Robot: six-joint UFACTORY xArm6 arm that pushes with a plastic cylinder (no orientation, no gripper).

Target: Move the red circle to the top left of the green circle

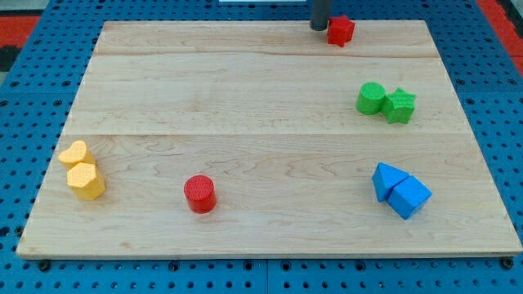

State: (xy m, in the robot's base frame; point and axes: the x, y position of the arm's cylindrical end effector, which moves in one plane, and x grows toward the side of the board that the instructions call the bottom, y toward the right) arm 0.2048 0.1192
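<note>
The red circle (199,193) stands near the view's bottom, left of centre, on the wooden board (245,98). The green circle (371,98) stands at the view's right, touching a green star-like block (400,105) on its right. My tip (319,27) is at the view's top edge, right of centre, touching or almost touching the left side of a red angular block (341,30). The tip is far from the red circle and well above the green circle.
A yellow heart-like block (73,153) and a yellow hexagon-like block (86,181) sit together at the view's left. Two blue blocks (390,180) (409,197) sit together at the bottom right. A blue pegboard (33,98) surrounds the board.
</note>
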